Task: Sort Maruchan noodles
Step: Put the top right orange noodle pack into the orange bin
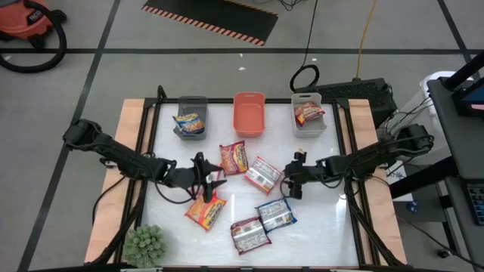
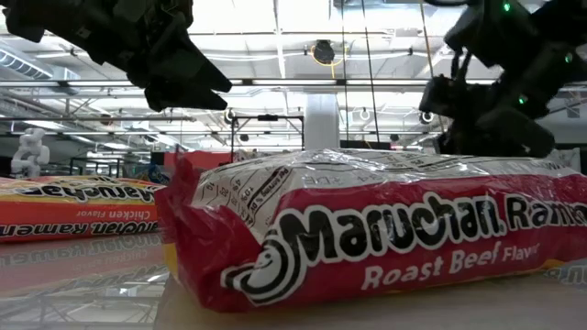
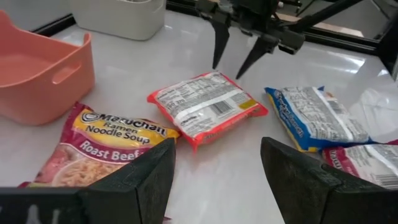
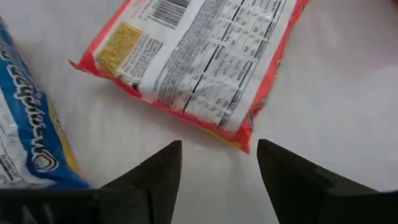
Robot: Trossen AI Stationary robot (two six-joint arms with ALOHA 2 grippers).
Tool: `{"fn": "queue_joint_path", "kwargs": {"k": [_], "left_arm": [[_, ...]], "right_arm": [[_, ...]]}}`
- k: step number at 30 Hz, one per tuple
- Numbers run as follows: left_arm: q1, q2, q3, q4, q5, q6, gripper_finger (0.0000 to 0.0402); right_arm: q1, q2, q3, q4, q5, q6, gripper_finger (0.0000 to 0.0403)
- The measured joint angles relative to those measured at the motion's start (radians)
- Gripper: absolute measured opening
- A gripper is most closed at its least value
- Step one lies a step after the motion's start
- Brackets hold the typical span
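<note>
We see the Maruchan packets as small, flat, crinkly rectangles, scattered mostly over the middle of the white table (image 1: 325, 227). Starting at the left, a yellow-blue packet (image 1: 188, 120) lies in the left grey bin (image 1: 192, 115) at the far edge, and the left gripper (image 1: 214, 180) hovers near table centre with its fingers spread and nothing between them. Just below it, toward the near side, lies an orange-yellow packet (image 1: 206, 211). To its right, a red Roast Beef packet (image 1: 234, 158) lies face up close to the empty orange bin (image 1: 249, 113). Next comes a red-edged packet (image 1: 264, 174), turned silver label side up, lying between the two grippers; from the right wrist camera its printed back and barcode are plain to us (image 4: 199, 62). Toward the near edge sit a red-silver packet (image 1: 249, 234) and a blue packet (image 1: 275, 214), touching each other. The right gripper (image 1: 295, 180) hangs just right of the label-up packet, its fingers likewise apart and empty. At the far right, a red packet (image 1: 308, 113) rests in the pale bin (image 1: 308, 115). Bare tabletop remains along the near right and the far left, while a small green plant (image 1: 144, 246) occupies the near left corner.
</note>
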Motion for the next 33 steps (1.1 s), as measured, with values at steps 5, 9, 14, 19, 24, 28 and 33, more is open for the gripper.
{"fn": "queue_joint_path", "kwargs": {"k": [5, 9, 14, 19, 24, 28, 33], "left_arm": [[0.015, 0.000, 0.000, 0.000, 0.000, 0.004, 0.0241], [0.016, 0.000, 0.000, 0.000, 0.000, 0.009, 0.0241], [0.018, 0.000, 0.000, 0.001, 0.000, 0.020, 0.0241], [0.026, 0.000, 0.000, 0.001, 0.000, 0.015, 0.0241], [0.026, 0.000, 0.000, 0.001, 0.000, 0.012, 0.0241], [0.026, 0.000, 0.000, -0.001, 0.000, 0.018, 0.0241], [0.026, 0.000, 0.000, -0.009, 0.000, 0.021, 0.0241]], "right_arm": [[-0.038, 0.000, -0.125, 0.225, -0.046, -0.001, 0.0195], [-0.055, 0.001, -0.178, 0.288, -0.046, 0.010, 0.0188], [-0.056, 0.031, -0.205, 0.371, -0.044, 0.002, 0.0189], [-0.057, 0.151, -0.205, 0.532, -0.030, -0.023, 0.0187], [-0.082, 0.225, -0.204, 0.625, -0.056, -0.055, 0.0176], [-0.104, 0.225, -0.203, 0.629, -0.096, -0.071, 0.0142], [-0.124, 0.230, -0.205, 0.704, -0.126, -0.125, 0.0052]]}}
